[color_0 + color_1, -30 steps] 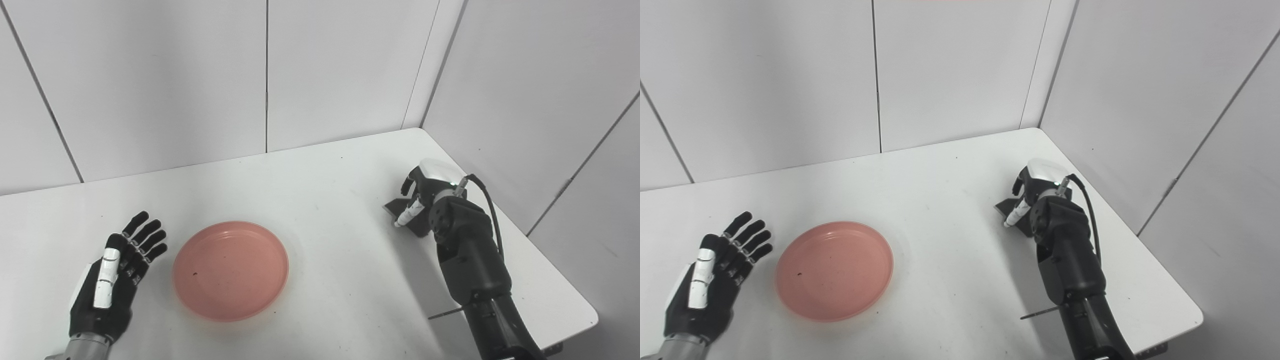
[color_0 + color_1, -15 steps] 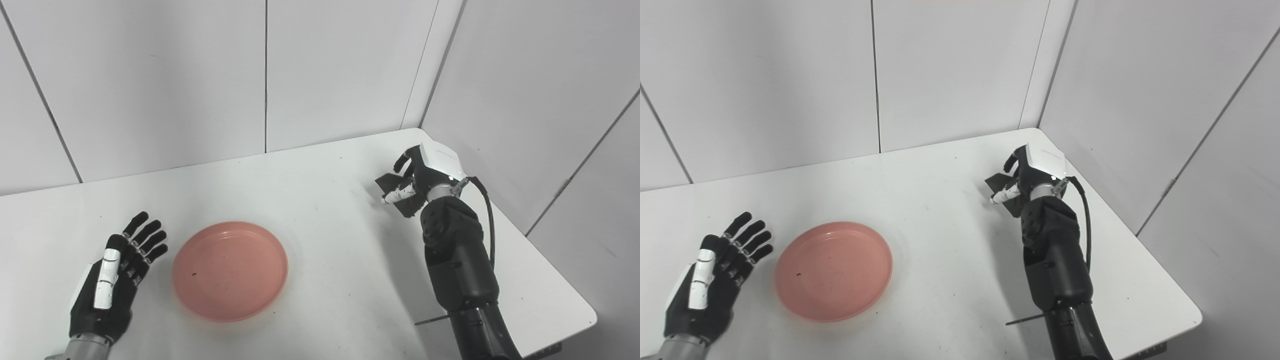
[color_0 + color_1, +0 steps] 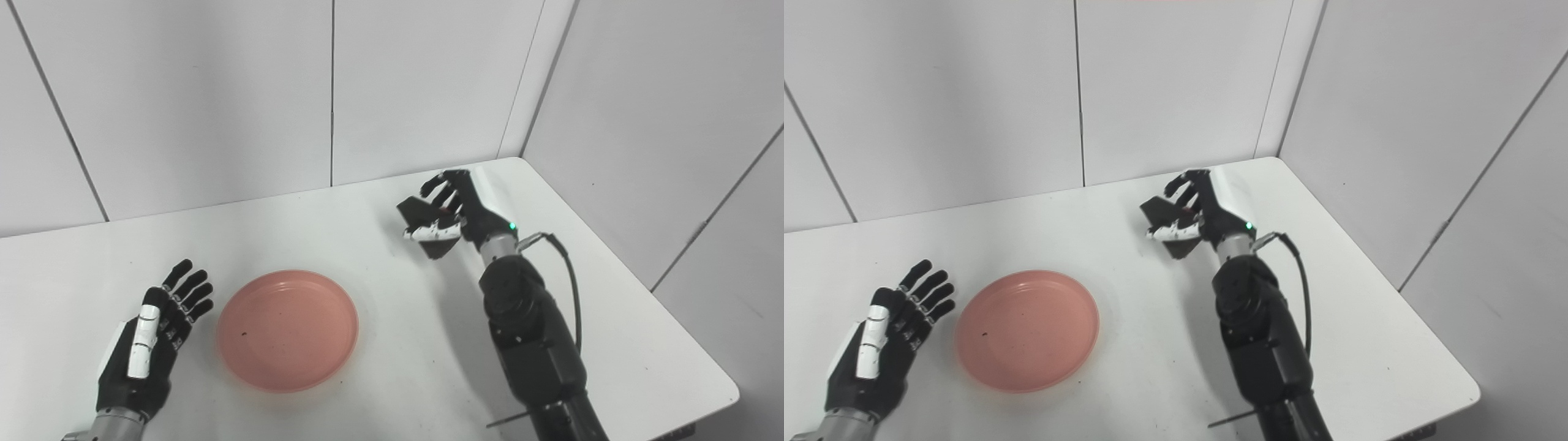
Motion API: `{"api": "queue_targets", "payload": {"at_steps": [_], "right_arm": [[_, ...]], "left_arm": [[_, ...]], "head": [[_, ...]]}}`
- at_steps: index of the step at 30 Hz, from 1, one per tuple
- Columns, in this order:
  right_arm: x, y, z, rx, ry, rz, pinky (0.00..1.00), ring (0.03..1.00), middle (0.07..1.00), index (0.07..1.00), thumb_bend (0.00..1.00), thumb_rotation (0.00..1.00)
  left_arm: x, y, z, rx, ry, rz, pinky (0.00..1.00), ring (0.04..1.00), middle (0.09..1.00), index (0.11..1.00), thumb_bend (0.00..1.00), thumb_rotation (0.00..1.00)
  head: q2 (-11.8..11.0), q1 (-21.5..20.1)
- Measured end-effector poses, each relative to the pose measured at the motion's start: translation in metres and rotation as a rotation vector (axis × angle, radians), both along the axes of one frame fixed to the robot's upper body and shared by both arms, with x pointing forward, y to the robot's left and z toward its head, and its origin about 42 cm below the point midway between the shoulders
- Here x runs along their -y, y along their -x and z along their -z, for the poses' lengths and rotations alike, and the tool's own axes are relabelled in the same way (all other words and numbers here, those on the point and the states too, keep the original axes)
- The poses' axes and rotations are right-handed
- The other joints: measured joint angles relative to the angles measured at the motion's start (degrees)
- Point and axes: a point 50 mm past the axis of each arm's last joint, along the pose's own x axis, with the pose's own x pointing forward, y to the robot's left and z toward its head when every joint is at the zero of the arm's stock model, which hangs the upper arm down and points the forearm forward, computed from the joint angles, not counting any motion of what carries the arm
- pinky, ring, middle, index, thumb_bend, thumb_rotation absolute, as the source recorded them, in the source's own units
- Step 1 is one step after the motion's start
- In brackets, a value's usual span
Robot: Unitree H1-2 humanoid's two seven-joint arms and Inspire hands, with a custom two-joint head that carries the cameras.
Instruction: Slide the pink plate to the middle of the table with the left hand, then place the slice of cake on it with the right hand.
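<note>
The round pink plate (image 3: pixel 288 329) lies flat on the white table (image 3: pixel 367 380), left of centre and near the front. My left hand (image 3: pixel 150 343) rests just left of the plate with its fingers spread, open and holding nothing. My right hand (image 3: pixel 450 211) is raised above the table's right half, shut on a dark wedge, the slice of cake (image 3: pixel 425 226). The cake is lifted clear of the table, to the right of the plate and farther back. In the right eye view the cake (image 3: pixel 1167 223) shows the same way.
White wall panels close the table at the back and on the right. The table's right edge (image 3: pixel 692 331) and front right corner lie close beside my right arm.
My right hand has lifted the slice of cake off the table near the right edge and carried it left and upward, toward the middle. The left hand and plate have stayed put.
</note>
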Motion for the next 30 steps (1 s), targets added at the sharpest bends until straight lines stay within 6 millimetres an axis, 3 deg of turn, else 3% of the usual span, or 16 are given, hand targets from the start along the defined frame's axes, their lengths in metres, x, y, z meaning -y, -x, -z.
{"api": "queue_targets", "payload": {"at_steps": [1, 3, 5, 6, 11, 13, 17, 22, 27, 30], "right_arm": [[-0.007, 0.001, 0.002, 0.014, -0.008, -0.027, 0.14, 0.203, 0.444, 0.488, 0.52, 0.0], [-0.019, 0.002, 0.005, 0.049, -0.014, -0.078, 0.12, 0.178, 0.463, 0.482, 0.52, 0.0], [-0.033, 0.004, 0.008, 0.097, -0.015, -0.127, 0.11, 0.177, 0.418, 0.488, 0.52, 0.0], [-0.038, 0.005, 0.009, 0.111, -0.019, -0.147, 0.11, 0.179, 0.406, 0.49, 0.51, 0.0], [-0.063, 0.013, 0.023, 0.164, -0.06, -0.265, 0.2, 0.282, 0.479, 0.481, 0.52, 0.0], [-0.071, 0.018, 0.03, 0.166, -0.074, -0.31, 0.21, 0.403, 0.498, 0.474, 0.51, 0.0], [-0.08, 0.022, 0.04, 0.179, -0.079, -0.369, 0.24, 0.443, 0.499, 0.474, 0.51, 0.0], [-0.092, 0.025, 0.046, 0.26, -0.097, -0.433, 0.24, 0.446, 0.509, 0.465, 0.51, 0.0], [-0.105, 0.024, 0.063, 0.281, -0.119, -0.484, 0.35, 0.428, 0.533, 0.472, 0.51, 0.0], [-0.112, 0.025, 0.074, 0.277, -0.127, -0.522, 0.35, 0.42, 0.532, 0.49, 0.51, 0.0]], "left_arm": [[0.002, 0.0, 0.0, -0.001, -0.002, -0.005, 0.87, 0.884, 0.886, 0.883, 0.71, 0.9], [0.006, 0.001, 0.0, -0.003, 0.001, -0.016, 0.87, 0.884, 0.886, 0.883, 0.7, 0.9], [0.01, 0.002, 0.001, -0.003, -0.002, -0.02, 0.87, 0.888, 0.89, 0.888, 0.7, 0.91], [0.012, 0.002, 0.001, -0.002, -0.004, -0.017, 0.87, 0.889, 0.891, 0.889, 0.7, 0.91], [0.024, 0.004, 0.001, 0.001, -0.001, -0.026, 0.89, 0.899, 0.904, 0.903, 0.71, 0.93], [0.03, 0.005, 0.001, 0.003, -0.002, -0.018, 0.89, 0.902, 0.906, 0.903, 0.71, 0.92], [0.038, 0.006, 0.001, 0.01, 0.001, -0.029, 0.89, 0.898, 0.9, 0.899, 0.7, 0.91], [0.049, 0.007, 0.001, 0.009, 0.005, -0.041, 0.91, 0.904, 0.903, 0.901, 0.66, 0.9], [0.058, 0.008, 0.0, 0.01, 0.008, -0.046, 0.92, 0.913, 0.912, 0.91, 0.66, 0.91], [0.059, 0.008, 0.0, 0.014, 0.002, -0.055, 0.91, 0.909, 0.909, 0.906, 0.66, 0.91]], "head": [[0.0, 1.75], [0.09, 3.6], [0.09, 3.62], [0.18, 5.62], [0.35, 10.64], [0.44, 13.8], [0.62, 17.84], [0.88, 20.58], [1.32, 22.07], [1.41, 22.07]]}}
